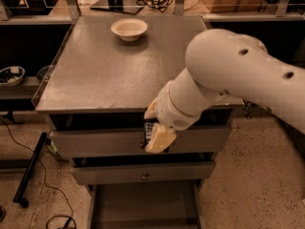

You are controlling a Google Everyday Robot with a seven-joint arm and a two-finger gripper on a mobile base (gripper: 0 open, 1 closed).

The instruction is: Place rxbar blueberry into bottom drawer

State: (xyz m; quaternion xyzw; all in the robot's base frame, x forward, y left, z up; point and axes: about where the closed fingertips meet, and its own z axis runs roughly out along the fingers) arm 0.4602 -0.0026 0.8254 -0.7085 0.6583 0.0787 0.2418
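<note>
My gripper [153, 131] hangs in front of the cabinet's top drawer front, just below the table edge, fingers pointing down. It is shut on the rxbar blueberry [148, 129], a dark wrapper of which only a narrow strip shows between the cream fingers. The bottom drawer [143, 205] is pulled open below, showing its flat grey floor and side walls at the lower edge of the view. The gripper and bar are well above it, over its middle.
A white bowl [129, 29] stands at the back of the grey tabletop [109, 75]. The middle drawer front [109, 173] is shut. A black pole [29, 168] and cables lie on the floor at left. My big white arm [238, 75] covers the right.
</note>
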